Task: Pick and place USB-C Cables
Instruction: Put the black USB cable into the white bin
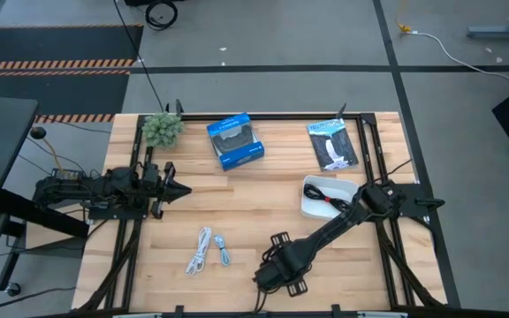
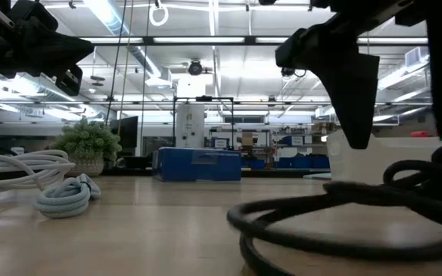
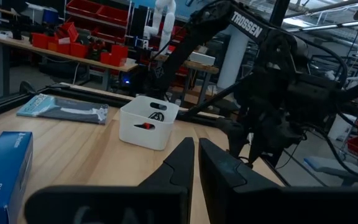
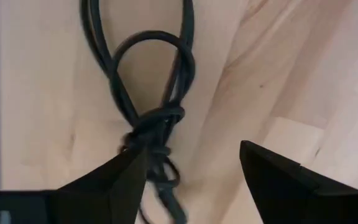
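Note:
A black USB-C cable [image 4: 149,118], a knotted loop, lies on the wood near the table's front edge and fills the low view's foreground [image 2: 336,222]. My right gripper [image 4: 194,177] is open and points down over it, one finger by the knot, the other over bare wood; whether a finger touches the cable does not show. In the high view the gripper [image 1: 277,272] hides the cable. A white cable [image 1: 200,250] and a pale blue-grey cable [image 1: 224,251] lie left of it. Another black cable [image 1: 328,200] lies in a white bin [image 1: 312,208]. My left gripper [image 1: 173,188] is shut and empty at the table's left.
A blue box [image 1: 235,140] and a small potted plant [image 1: 162,129] stand at the back left. A dark flat packet [image 1: 332,144] lies at the back right, behind the bin. Bare wood lies between my left gripper and the bin.

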Controlling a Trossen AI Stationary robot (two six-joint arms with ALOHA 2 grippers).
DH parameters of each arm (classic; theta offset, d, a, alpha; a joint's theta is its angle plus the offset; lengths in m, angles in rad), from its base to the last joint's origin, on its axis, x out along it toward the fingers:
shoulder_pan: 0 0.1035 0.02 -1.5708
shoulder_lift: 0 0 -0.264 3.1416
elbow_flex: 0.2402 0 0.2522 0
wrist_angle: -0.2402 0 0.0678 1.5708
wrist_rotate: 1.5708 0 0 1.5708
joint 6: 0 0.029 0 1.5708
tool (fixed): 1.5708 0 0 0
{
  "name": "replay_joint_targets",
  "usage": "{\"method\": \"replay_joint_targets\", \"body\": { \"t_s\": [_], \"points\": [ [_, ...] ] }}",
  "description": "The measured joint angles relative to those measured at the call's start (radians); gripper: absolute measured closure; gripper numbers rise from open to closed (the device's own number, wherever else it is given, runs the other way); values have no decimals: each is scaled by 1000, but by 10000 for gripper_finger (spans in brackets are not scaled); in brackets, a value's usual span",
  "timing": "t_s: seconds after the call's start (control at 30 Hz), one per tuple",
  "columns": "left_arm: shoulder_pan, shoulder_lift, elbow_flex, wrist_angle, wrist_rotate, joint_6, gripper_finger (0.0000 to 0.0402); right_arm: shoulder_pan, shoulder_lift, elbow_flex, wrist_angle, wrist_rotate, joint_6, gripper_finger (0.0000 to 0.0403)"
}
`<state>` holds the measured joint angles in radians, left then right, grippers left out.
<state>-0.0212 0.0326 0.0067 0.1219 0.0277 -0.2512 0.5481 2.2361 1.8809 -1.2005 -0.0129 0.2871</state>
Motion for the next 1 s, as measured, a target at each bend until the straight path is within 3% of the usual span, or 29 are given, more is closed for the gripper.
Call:
{"method": "replay_joint_targets", "body": {
  "t_s": [0.2, 0.47, 0.77, 1.0],
  "points": [
    [0, 0, 0, 0, 0, 0, 372, 0, -3, 0, 24, -66, 27, 106],
    [0, 0, 0, 0, 0, 0, 372, 28, 6, -18, 54, -24, -17, 104],
    [0, 0, 0, 0, 0, 0, 372, 78, 6, -98, 97, 100, -45, 127],
    [0, 0, 0, 0, 0, 0, 372, 87, 7, -168, 106, 144, -73, 179]
  ]
}}
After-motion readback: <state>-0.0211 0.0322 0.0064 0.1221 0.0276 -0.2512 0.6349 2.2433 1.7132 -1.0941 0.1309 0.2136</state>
